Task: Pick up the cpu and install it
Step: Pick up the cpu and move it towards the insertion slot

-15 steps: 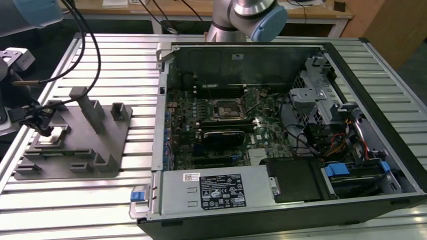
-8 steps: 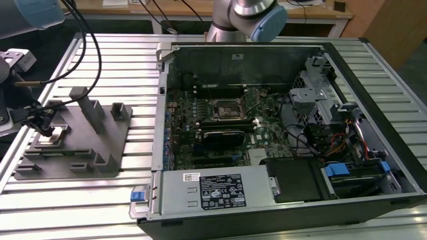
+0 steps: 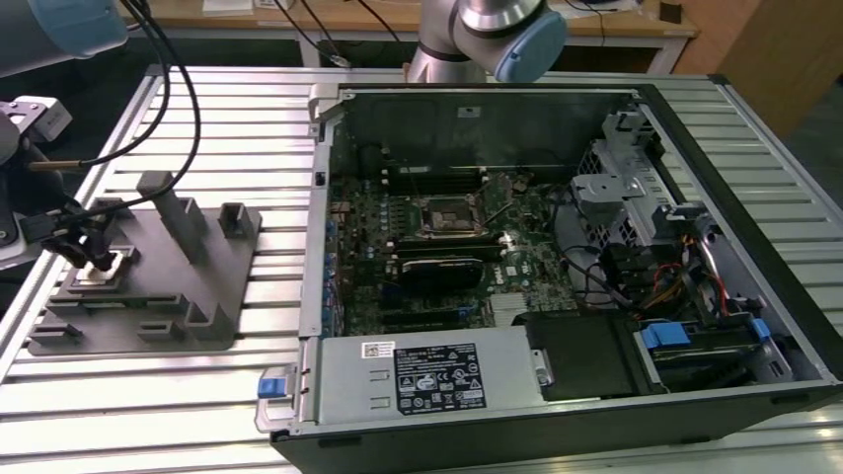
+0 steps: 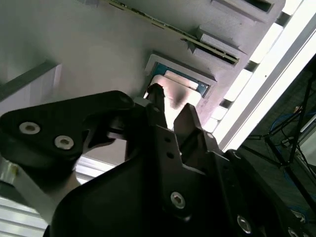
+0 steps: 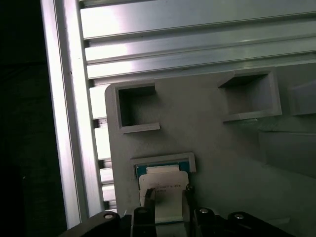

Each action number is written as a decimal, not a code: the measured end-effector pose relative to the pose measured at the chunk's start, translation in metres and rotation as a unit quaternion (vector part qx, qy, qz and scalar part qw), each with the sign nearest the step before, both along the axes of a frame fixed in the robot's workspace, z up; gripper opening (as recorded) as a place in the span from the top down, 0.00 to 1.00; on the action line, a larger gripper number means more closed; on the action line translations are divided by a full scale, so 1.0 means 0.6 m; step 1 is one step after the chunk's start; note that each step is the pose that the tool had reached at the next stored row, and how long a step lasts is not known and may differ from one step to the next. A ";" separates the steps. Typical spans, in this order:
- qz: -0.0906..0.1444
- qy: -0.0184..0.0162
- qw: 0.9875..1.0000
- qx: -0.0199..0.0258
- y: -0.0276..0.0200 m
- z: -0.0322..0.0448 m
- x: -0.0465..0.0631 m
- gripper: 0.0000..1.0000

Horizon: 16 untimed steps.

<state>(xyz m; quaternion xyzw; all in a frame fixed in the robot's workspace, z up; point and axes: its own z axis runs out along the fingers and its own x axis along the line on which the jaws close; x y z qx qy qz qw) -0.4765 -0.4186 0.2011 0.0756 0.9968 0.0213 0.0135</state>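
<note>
Worktop [image 3: 172, 415]: slotted aluminium rails carry everything. In the exterior view the open case lies toward the view's right and the fixture toward its left.
Computer case [image 3: 527, 439]: a dark tower lying on its side with the side panel off and the inside facing up.
Arm [image 3: 491, 25]: its base column rises behind the case. A blue-capped joint shows at the upper left of the exterior view, with black cables [image 3: 185, 118] hanging from there.
Fixture block [image 3: 211, 286]: grey plastic, flat on the rails and well apart from the case, with upright posts [image 3: 172, 212] and square recesses [image 5: 136, 106].
Power supply [image 3: 421, 380]: a silver box at the near end of the case, beside a blue latch [image 3: 272, 383].
Motherboard [image 3: 355, 227]: a green board on the case floor.
Socket [image 3: 448, 217]: a square black frame about mid-board, far from the gripper.
Gripper [image 3: 90, 259]: black and pointing down at the far left end of the fixture block. In both wrist views it sits right at the cpu. Whether it is clamped on the chip or merely apart around it, I cannot tell.
Cpu [image 5: 163, 185]: a silvery plate with a teal-edged rim, lying in a shallow raised pocket of the fixture block, directly under the gripper's tip.
</note>
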 end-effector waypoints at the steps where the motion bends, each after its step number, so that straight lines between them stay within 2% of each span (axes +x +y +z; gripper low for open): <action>1: 0.000 0.000 1.000 0.000 0.0000 0.000 0.000 0.65; 2: 0.000 0.000 1.000 0.000 0.0000 0.000 0.000 0.59; 5: 0.000 0.000 1.000 0.000 0.0000 0.000 0.000 0.53; 6: 0.000 0.000 1.000 0.000 0.0000 0.000 0.000 0.47; 9: 0.006 0.000 1.000 0.000 0.0001 -0.001 0.000 0.47; 14: 0.052 0.000 0.999 0.000 0.0001 -0.005 0.000 0.47; 16: 0.059 0.000 0.998 0.000 0.0004 -0.007 0.000 0.47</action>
